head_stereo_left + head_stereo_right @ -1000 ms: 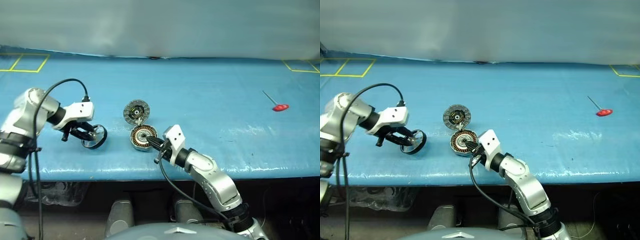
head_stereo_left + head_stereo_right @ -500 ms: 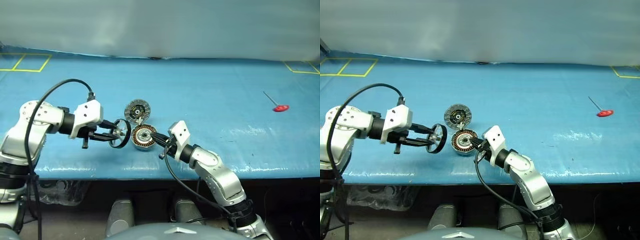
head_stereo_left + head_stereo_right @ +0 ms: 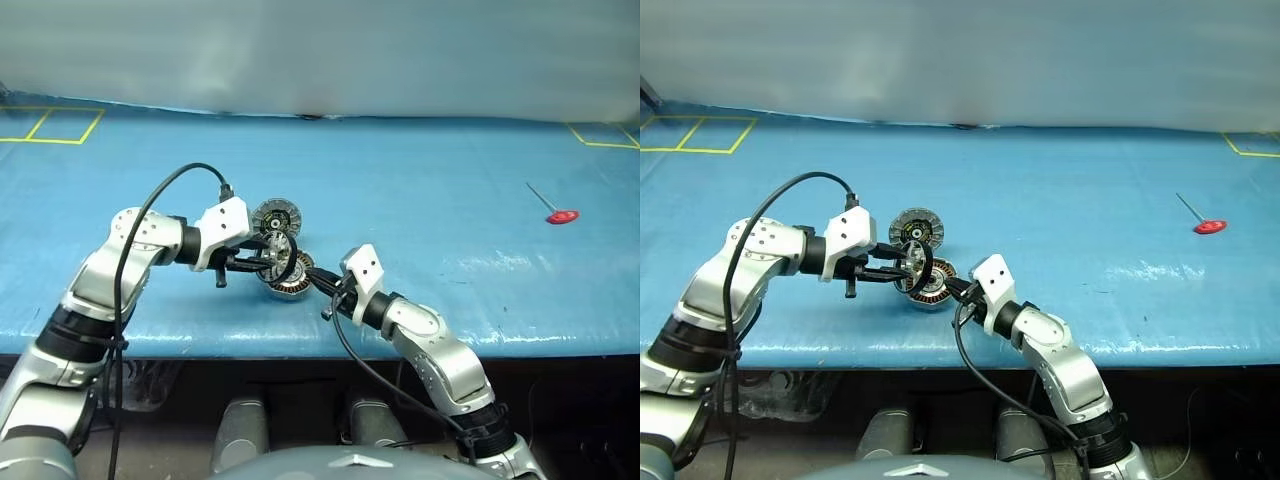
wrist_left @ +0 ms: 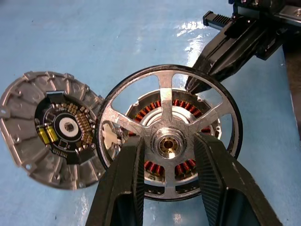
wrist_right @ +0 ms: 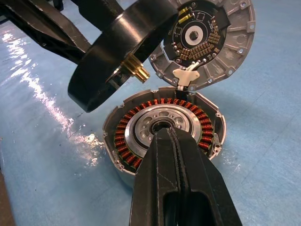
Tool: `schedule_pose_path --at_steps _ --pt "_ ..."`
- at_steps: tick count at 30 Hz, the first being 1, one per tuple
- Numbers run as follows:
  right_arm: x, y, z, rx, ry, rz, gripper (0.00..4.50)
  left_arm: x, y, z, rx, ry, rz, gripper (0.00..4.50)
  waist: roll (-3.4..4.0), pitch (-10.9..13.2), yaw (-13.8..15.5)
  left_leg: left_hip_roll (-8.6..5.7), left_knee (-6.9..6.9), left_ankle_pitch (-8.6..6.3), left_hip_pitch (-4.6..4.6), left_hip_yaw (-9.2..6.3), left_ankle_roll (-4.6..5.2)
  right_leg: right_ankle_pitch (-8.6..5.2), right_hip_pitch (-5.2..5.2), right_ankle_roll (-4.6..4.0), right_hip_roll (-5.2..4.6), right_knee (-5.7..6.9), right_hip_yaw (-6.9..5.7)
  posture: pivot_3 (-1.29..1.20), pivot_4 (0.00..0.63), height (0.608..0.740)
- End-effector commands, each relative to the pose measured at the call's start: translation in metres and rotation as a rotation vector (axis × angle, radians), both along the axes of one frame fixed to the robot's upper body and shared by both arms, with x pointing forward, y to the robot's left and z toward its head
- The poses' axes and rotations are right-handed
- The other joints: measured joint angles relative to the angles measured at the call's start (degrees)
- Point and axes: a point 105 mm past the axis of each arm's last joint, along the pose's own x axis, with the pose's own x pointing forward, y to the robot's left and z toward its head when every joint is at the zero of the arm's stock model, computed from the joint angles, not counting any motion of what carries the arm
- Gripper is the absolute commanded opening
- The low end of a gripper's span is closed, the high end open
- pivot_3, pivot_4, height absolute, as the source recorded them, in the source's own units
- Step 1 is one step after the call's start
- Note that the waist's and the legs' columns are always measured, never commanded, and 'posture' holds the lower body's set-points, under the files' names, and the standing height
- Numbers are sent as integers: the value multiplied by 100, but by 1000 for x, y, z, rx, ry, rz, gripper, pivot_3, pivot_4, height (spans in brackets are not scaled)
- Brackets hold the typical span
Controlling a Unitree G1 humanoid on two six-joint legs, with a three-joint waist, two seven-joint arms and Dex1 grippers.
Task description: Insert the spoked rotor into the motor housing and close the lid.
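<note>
Left hand (image 4: 165, 155) grips the spoked rotor (image 4: 168, 134) by its hub, fingers (image 4: 123, 188) on either side, holding it tilted just above the motor housing (image 5: 162, 132) — not yet seated. Right hand (image 5: 175, 141), fingers pressed together and holding nothing, rests on the housing's near rim. The lid (image 5: 207, 42) stands swung open at a tilt, inner face toward the robot, at the housing's far edge. The housing stands near the desk's front edge; broad free surface extends behind and to the right, where a red-handled tool (image 3: 556, 209) lies well apart.
</note>
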Motion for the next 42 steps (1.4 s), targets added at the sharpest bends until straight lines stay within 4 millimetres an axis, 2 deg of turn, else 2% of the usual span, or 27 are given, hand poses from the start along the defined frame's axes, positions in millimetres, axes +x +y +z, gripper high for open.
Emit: schedule_pose_path --at_steps 1,10,22,29,42 --pt "1 0 9 23 -37 -6 0 7 -6 7 14 -22 -26 1234 0 0 -1 0 -1 0 0 1 0 0 -1 0 1 0 3 0 150 740" --pt "0 -8 10 57 -71 -19 0 9 -12 -6 66 41 -79 1234 0 0 2 -2 -3 0 -1 0 0 0 -3 0 2 -1 7 0 150 740" --pt "-7 -25 -5 80 -76 -51 0 10 -18 -10 99 64 -114 1234 0 0 9 -2 -2 0 0 0 0 0 -2 1 4 -1 12 0 150 740" --pt "-13 -28 -17 62 -49 -48 0 11 -23 -11 134 79 -148 1234 0 0 9 -4 -2 0 0 0 0 0 -1 1 4 -1 16 0 150 740" --pt "-14 -28 -23 49 -47 -55 0 14 -30 -14 218 107 -225 1234 0 0 23 -9 2 0 0 -1 1 0 3 2 20 -2 47 0 150 740"
